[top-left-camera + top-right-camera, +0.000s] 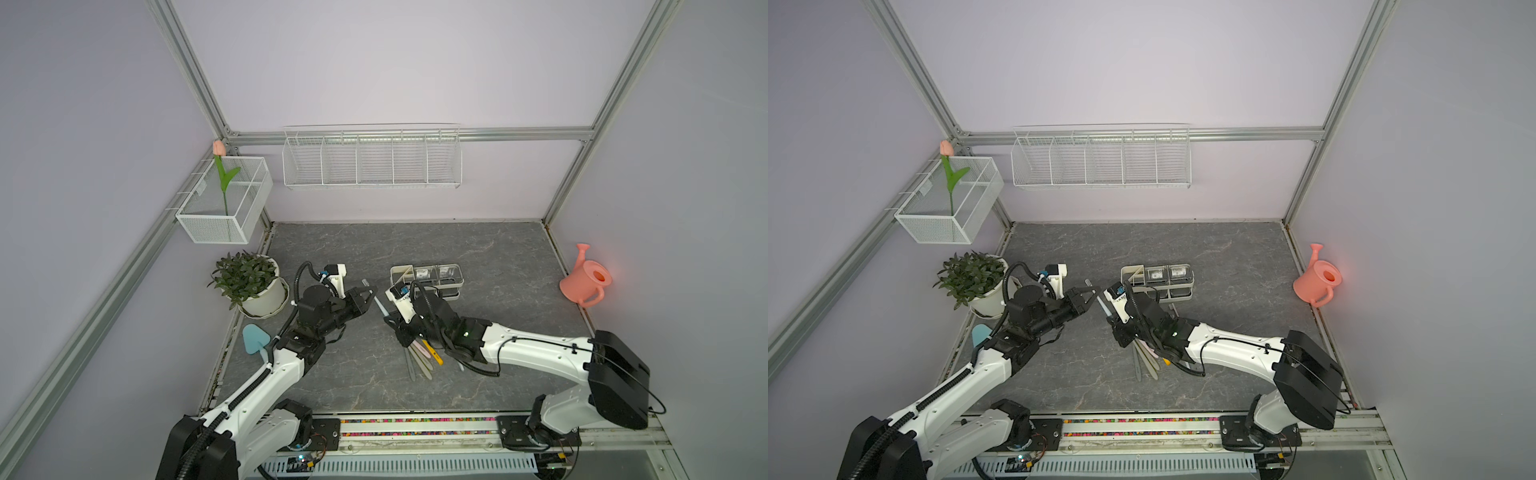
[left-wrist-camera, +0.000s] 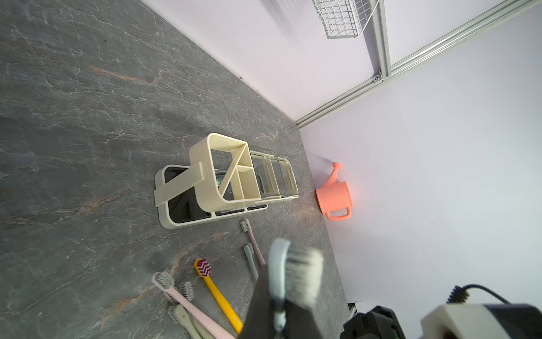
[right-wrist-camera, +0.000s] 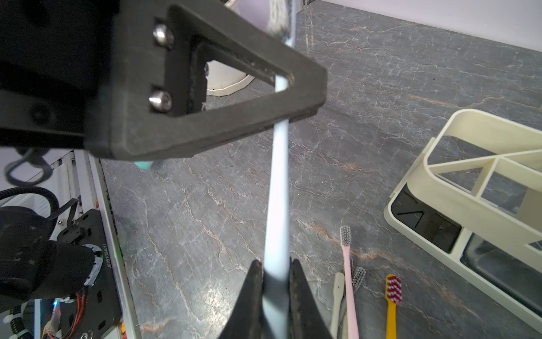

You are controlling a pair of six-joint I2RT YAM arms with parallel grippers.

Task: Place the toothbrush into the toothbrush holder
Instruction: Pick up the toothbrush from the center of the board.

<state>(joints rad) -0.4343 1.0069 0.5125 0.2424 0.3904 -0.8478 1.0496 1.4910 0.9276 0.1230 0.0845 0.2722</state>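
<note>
Right gripper (image 3: 275,262) is pinching the light-blue toothbrush (image 3: 278,176) by its handle end, and left gripper (image 1: 372,291) is pinching it near the bristles, above the tabletop (image 1: 478,249) middle. Cream toothbrush holder (image 2: 201,152) is standing just behind them.

Only one marking can be made out. In the right wrist view, a pale curved label (image 3: 106,256) sits on the dark motor housing at the foot of the left arm, beside a black mounting plate (image 3: 88,232). It carries a line of small dark characters running along its length, reading roughly "J625100-0011", though the last digits are uncertain.

The yellow toothbrush (image 2: 219,297) lying on the surface has tiny print near the end of its handle, too small to read. The white camera housing (image 1: 1119,300) on the right wrist bears a dark line of lettering, too blurred to read.
</note>
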